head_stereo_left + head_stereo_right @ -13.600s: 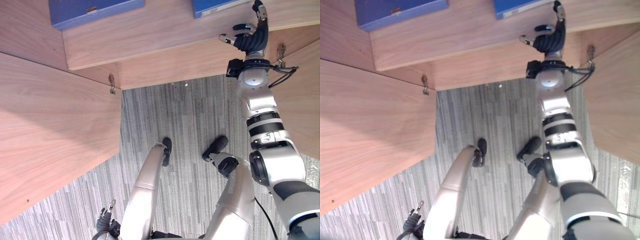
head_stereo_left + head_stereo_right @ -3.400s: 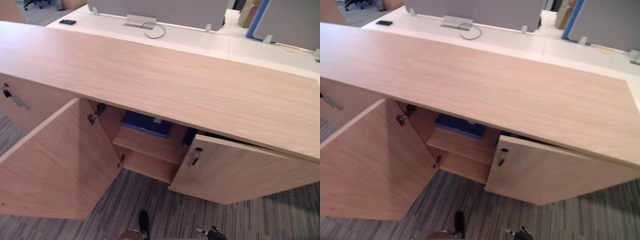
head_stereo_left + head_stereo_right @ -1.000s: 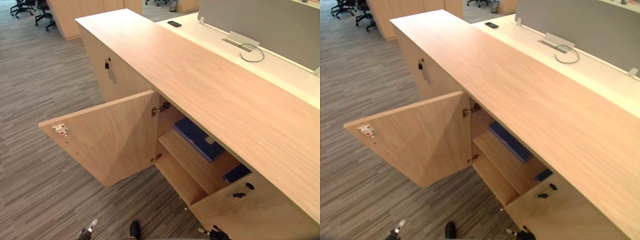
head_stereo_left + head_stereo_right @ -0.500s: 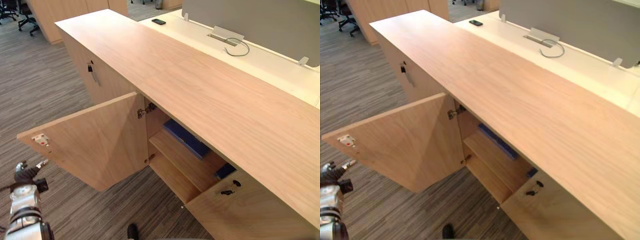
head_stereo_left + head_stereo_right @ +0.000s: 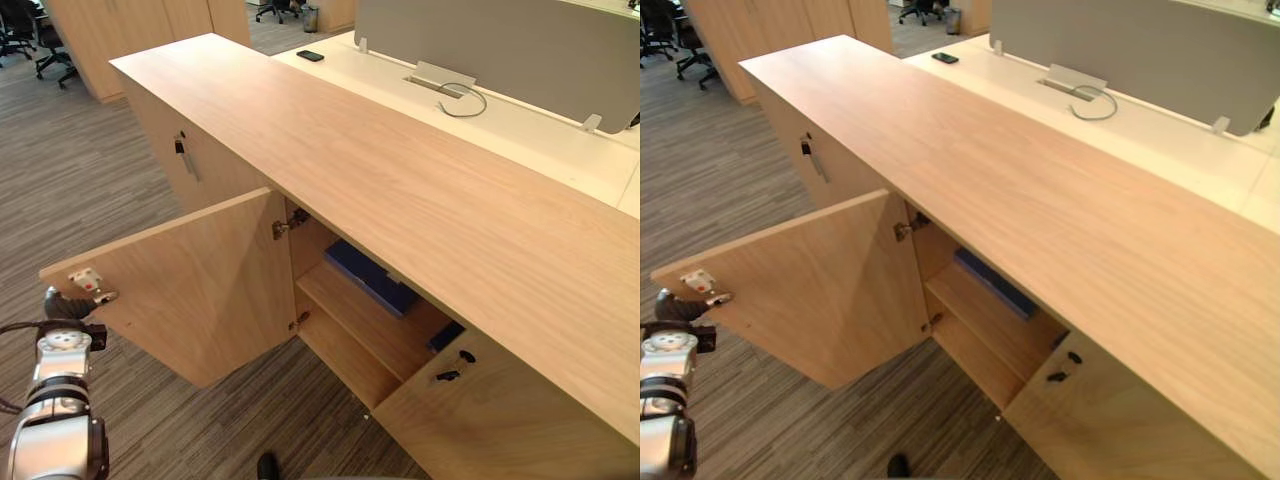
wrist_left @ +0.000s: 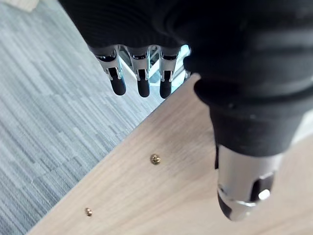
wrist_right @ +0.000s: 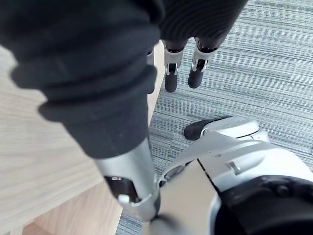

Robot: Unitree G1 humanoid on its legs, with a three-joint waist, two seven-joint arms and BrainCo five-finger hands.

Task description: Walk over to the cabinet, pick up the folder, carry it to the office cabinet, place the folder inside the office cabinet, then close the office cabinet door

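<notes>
Blue folder (image 5: pixel 372 277) flat on shelf (image 5: pixel 352 308) inside cabinet (image 5: pixel 400 170). L door (image 5: pixel 200 290) wide open, R door (image 5: pixel 490 420) shut, partly blocking shelf. Left hand (image 5: pixel 68 305) at L door's outer edge, fingers (image 6: pixel 142 85) relaxed, empty. Right hand (image 7: pixel 197 68) loose, empty, over carpet (image 7: pixel 264 73).

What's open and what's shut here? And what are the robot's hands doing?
Left door: swung wide open.
Right door: shut.
Blue folder: lying flat on the shelf inside.
Left hand: open, by the left door's outer corner.
Right hand: open, holding nothing.
Next cabinet's door: shut.
</notes>
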